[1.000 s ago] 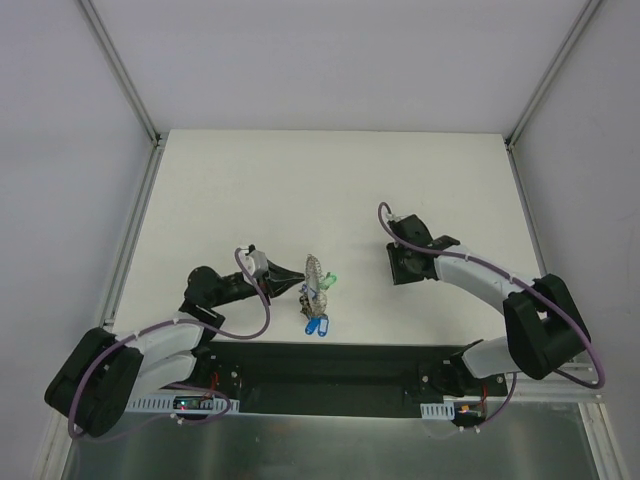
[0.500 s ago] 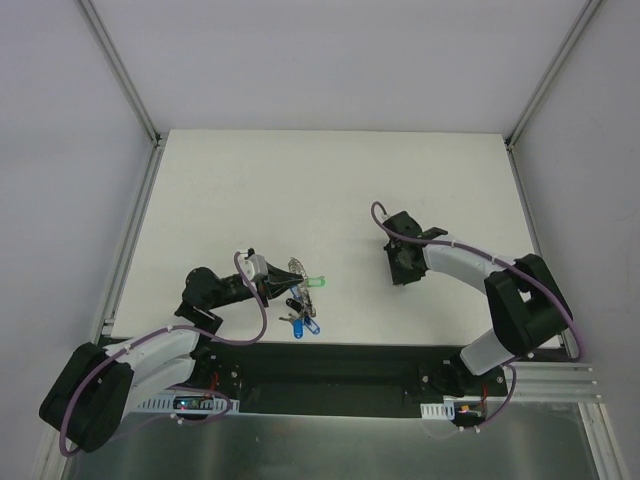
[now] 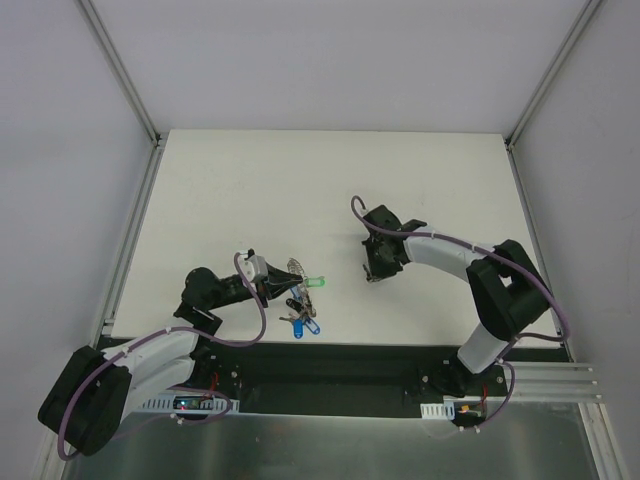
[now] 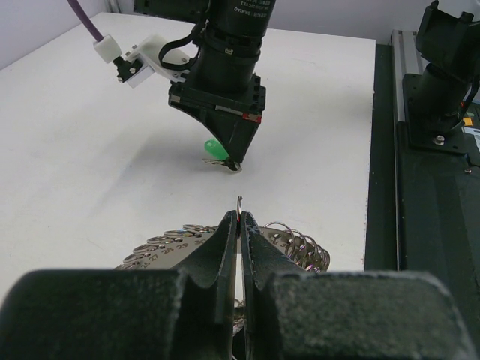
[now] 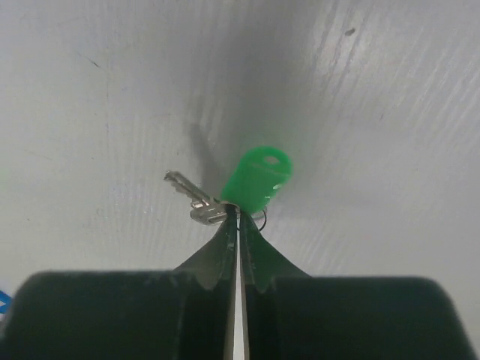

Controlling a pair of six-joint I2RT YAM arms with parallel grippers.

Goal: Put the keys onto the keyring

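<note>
My left gripper (image 3: pixel 283 283) is shut on a small split ring (image 4: pixel 239 204) at the rim of the keyring (image 3: pixel 296 271), a flat grey numbered ring (image 4: pixel 169 244) held well above the table. A green-headed key (image 3: pixel 318 284) and blue-headed keys (image 3: pixel 305 326) hang from it. My right gripper (image 3: pixel 372 272) is shut on the little ring of a second green-headed key (image 5: pixel 259 176), whose metal blade (image 5: pixel 187 196) sticks out left, close over the table. In the left wrist view that gripper (image 4: pixel 234 161) and green key (image 4: pixel 215 148) are straight ahead of the keyring, with a gap between.
The white table (image 3: pixel 330 190) has a metal frame rail (image 3: pixel 130 240) along its left side and another (image 3: pixel 530 230) on the right. The black base rail (image 3: pixel 330 365) runs along the near edge, also seen in the left wrist view (image 4: pixel 442 112).
My right gripper has moved left across the table toward the keyring with the green key. My left gripper turned the keyring and drew it slightly nearer early on, then held still.
</note>
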